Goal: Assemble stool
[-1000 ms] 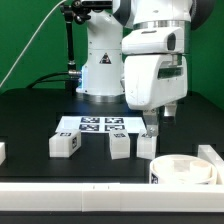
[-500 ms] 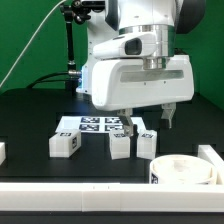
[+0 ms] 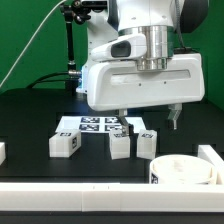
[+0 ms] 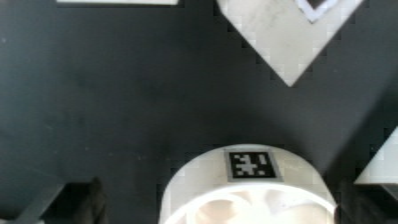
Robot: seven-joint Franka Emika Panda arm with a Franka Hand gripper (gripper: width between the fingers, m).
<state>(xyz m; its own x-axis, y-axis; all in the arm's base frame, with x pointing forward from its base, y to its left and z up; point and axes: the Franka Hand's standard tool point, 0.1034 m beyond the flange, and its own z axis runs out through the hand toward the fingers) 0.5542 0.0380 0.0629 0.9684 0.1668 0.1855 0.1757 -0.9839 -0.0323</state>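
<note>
The white round ring-shaped seat (image 3: 186, 170) lies at the front on the exterior view's right. It fills the near part of the wrist view (image 4: 249, 192), showing a square tag on its rim. Three short white tagged legs (image 3: 66, 144), (image 3: 120, 146), (image 3: 147, 144) stand in a row in front of the marker board (image 3: 100, 125). My gripper (image 3: 150, 120) hangs open and empty above the rightmost leg and behind the seat, touching nothing. In the wrist view my gripper (image 4: 224, 206) has its dark fingers (image 4: 68, 202) spread wide on either side of the seat.
A long white border rail (image 3: 90, 197) runs along the front, and more rail pieces stand at the right (image 3: 211, 156) and left (image 3: 2, 152). The arm's white base (image 3: 100, 70) stands behind the marker board. A corner of the marker board (image 4: 285, 45) shows in the wrist view.
The hand has turned about its vertical axis, so its broad face now points at the camera. It has shifted slightly toward the exterior view's left. The parts have not moved.
</note>
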